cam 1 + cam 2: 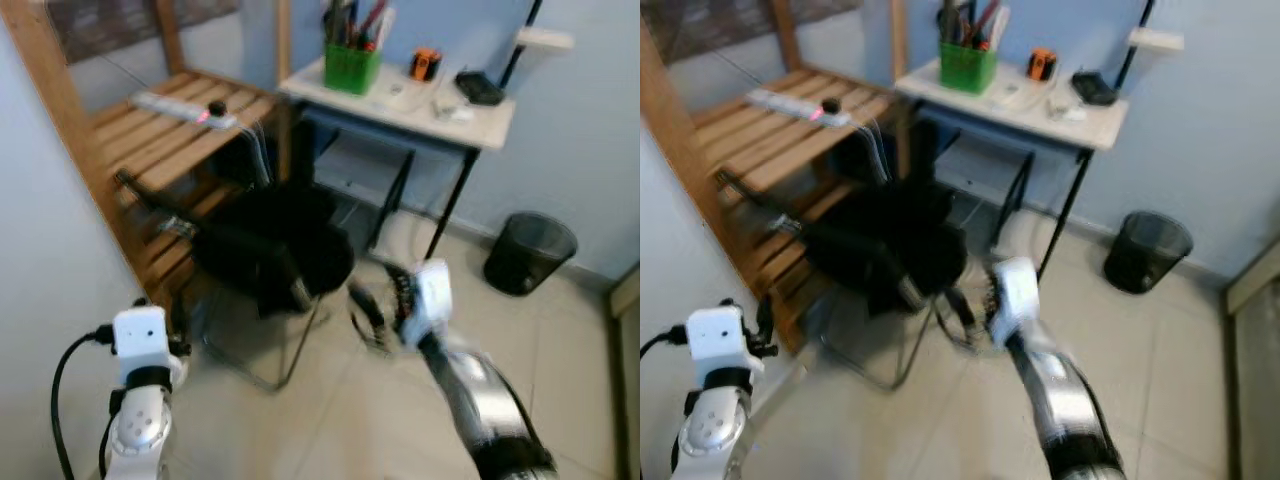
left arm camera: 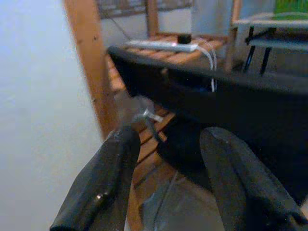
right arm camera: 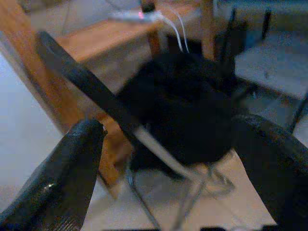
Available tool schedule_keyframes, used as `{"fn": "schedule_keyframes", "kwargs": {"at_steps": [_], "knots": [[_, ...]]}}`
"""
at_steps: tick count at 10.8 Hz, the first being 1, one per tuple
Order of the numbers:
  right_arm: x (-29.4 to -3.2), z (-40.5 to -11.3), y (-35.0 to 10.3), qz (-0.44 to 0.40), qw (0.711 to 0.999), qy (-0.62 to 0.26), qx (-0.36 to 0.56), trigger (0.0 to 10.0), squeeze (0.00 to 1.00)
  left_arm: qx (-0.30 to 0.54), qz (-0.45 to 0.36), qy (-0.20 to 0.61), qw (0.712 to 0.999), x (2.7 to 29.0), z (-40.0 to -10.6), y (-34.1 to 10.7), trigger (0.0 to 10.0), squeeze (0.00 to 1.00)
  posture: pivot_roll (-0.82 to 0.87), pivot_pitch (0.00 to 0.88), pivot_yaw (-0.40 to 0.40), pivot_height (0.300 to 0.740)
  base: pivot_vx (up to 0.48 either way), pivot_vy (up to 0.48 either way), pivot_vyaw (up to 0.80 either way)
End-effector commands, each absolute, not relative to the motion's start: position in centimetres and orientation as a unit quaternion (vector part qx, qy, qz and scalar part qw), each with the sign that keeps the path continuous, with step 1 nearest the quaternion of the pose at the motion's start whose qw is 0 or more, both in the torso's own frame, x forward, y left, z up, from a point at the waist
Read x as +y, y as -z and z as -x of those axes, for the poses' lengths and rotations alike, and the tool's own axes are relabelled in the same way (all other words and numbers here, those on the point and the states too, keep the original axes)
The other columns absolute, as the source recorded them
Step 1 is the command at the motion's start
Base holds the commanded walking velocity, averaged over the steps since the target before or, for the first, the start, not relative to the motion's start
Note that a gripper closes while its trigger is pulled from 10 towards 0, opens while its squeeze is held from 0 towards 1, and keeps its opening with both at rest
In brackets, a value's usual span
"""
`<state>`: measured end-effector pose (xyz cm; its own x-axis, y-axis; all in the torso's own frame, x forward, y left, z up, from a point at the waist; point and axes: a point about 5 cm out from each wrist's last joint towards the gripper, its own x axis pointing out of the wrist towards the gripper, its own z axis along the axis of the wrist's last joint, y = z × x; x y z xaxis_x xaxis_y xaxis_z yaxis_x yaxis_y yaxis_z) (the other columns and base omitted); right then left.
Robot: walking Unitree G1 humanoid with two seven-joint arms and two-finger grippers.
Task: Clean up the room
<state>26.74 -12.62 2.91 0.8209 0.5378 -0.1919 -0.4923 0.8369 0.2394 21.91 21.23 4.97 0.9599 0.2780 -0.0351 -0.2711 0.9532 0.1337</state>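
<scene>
A black folding chair on a thin metal frame stands in the middle, between the wooden shelf and the desk. Something dark and bulky lies on its seat; I cannot tell what it is. My right gripper hangs just right of the chair at seat height, blurred, with its fingers spread wide and nothing between them. Low at the left, near the shelf's upright, is my left gripper, open and holding nothing, facing the chair's dark edge.
A slatted wooden shelf on the left carries a white power strip with a red light. A white desk behind holds a green pen holder and small items. A black wastebasket stands right. Tiled floor lies in front.
</scene>
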Motion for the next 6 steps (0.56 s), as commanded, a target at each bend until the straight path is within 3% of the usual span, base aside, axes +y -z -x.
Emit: {"fn": "schedule_keyframes", "kwargs": {"at_steps": [1,3,6], "knots": [[-12.9,-26.9,-2.8,-0.075,0.949,-0.272,0.138,10.0,0.00,0.020,-0.064,-0.140,0.988,20.7,-22.0,-5.0,10.0,0.00,0.03,0.000,-0.006,0.740,0.375,0.000,0.00],[-14.1,-27.2,-2.7,-0.083,0.960,-0.237,0.128,10.0,0.00,0.018,-0.056,-0.141,0.988,20.4,-22.0,-4.8,10.0,0.00,0.03,0.000,-0.015,0.740,0.326,0.000,0.00],[-14.9,-26.8,-3.2,-0.100,0.961,-0.240,0.098,10.0,0.00,0.015,-0.048,-0.127,0.991,20.2,-21.9,-4.7,10.0,0.00,0.03,0.000,-0.011,0.740,0.000,0.000,0.00]]}}
